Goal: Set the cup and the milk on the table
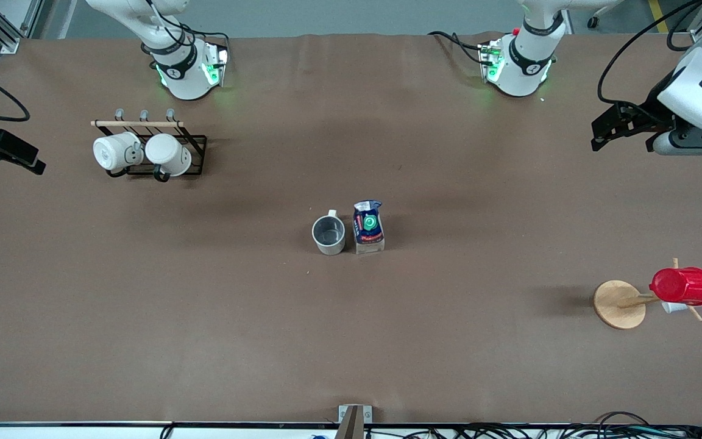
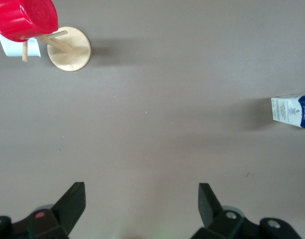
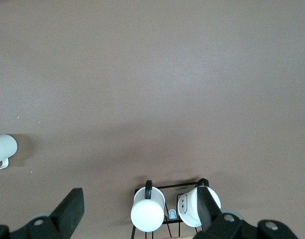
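The light grey cup (image 1: pixel 328 235) stands upright at the middle of the brown table (image 1: pixel 351 341), its dark inside facing up. The milk (image 1: pixel 368 227) stands touching or nearly touching it, toward the left arm's end. My left gripper (image 1: pixel 608 131) hangs open and empty over the table's left-arm end; in the left wrist view it (image 2: pixel 141 201) frames bare table, with the milk (image 2: pixel 291 112) at the edge. My right gripper (image 1: pixel 25 158) hangs open and empty at the right arm's end; in the right wrist view it (image 3: pixel 140 204) shows with the cup (image 3: pixel 3 148) at the edge.
A black wire rack (image 1: pixel 195 143) with two white mugs (image 1: pixel 144 152) stands near the right arm's base. A wooden peg stand on a round disc (image 1: pixel 619 303) holds a red plastic cup (image 1: pixel 683 286) at the left arm's end.
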`<state>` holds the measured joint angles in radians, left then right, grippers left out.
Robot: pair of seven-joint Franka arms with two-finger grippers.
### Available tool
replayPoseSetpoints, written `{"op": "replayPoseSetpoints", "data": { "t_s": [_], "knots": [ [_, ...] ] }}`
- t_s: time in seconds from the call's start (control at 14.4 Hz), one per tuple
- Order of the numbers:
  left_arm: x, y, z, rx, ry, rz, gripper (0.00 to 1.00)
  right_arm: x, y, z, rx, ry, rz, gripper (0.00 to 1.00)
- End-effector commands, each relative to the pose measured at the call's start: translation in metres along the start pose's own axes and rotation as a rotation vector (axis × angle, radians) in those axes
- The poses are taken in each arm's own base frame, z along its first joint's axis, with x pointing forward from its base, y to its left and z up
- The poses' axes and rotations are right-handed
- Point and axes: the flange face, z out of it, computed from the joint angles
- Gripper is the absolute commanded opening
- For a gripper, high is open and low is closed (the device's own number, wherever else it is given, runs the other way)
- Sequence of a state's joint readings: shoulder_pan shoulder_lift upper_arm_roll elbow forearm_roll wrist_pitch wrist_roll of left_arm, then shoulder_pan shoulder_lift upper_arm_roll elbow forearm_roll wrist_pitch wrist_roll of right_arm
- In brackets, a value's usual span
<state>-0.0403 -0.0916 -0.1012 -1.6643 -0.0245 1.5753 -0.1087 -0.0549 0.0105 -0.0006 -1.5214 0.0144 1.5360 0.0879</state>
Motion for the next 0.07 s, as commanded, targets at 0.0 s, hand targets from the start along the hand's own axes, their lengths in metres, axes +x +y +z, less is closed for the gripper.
{"op": "replayPoseSetpoints", "data": {
  "t_s": [0.0],
  "knots": [
    [0.0006,-0.0016,-0.0073,-0.006,0.02,0.004,1.0,-0.001,0.0024,-0.0046,0.014,-0.005,-0.006,1.0]
  ]
}}
